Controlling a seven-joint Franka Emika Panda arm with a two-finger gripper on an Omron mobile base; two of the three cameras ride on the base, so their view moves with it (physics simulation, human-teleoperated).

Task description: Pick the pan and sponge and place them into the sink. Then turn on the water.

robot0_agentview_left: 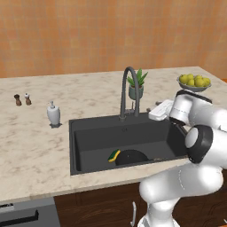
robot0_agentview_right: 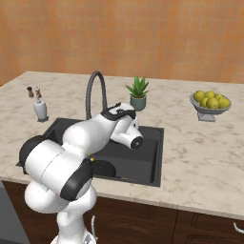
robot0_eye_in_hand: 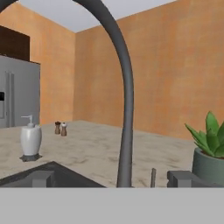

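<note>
In your left base view the white arm fills the lower right of the frame. Just past it, at frame center-bottom, the pan (robot0_agentview_left: 131, 157) lies flat on the sink (robot0_agentview_left: 88, 128) floor near the front wall, w/ the sponge (robot0_agentview_left: 114, 155) touching its left edge, green side up. In the right base view the arm covers most of the basin; you see only a dark sliver of pan (robot0_agentview_right: 106, 167) at lower left, beside the elbow.

The end effector (robot0_agentview_left: 158, 111) sits at mid-right of the left base view, over the sink's right rear corner, pointing left toward the faucet (robot0_agentview_left: 128, 91). In the hand view its two dark fingertips (robot0_eye_in_hand: 41, 178) stand far apart at the bottom corners, jaws fully spread, nothing between them but the faucet stem (robot0_eye_in_hand: 126, 144) at frame center and a small lever (robot0_eye_in_hand: 153, 177) just right of it. No grip on anything.

Behind the sink, at center: faucet arch, no stream under its tip that you can see. Just right of it a potted plant (robot0_agentview_left: 136, 85). Left of the sink on the counter (robot0_agentview_left: 35, 146), a white soap dispenser (robot0_agentview_left: 53, 114); farther upper left, two small shakers (robot0_agentview_left: 22, 99). Upper right of frame: bowl of yellow fruit (robot0_agentview_left: 194, 82). Orange wall (robot0_agentview_left: 88, 35) at back.
</note>
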